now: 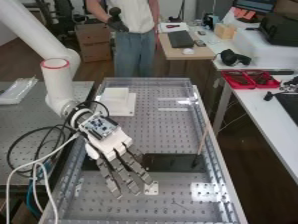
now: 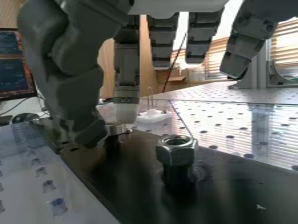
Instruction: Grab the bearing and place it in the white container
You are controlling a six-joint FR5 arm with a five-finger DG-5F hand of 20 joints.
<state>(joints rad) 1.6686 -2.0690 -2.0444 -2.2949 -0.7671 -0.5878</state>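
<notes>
The bearing (image 2: pixel 118 130), apparently the small metal ring on the dark plate (image 2: pixel 246 187), looks stiff and slippery, best pinched across its outer rim by the hand (image 1: pixel 110 144), whose relaxed fingers stand slightly apart beside it.

"How's the arm (image 1: pixel 58 85) set?"
"In from the high view's upper left, bent down toward the bench."
"And the hand (image 1: pixel 110 142)?"
"Slanting down, fingers (image 2: pixel 163 40) nearly straight, slightly apart; thumb (image 2: pixel 78 92) bent."
</notes>
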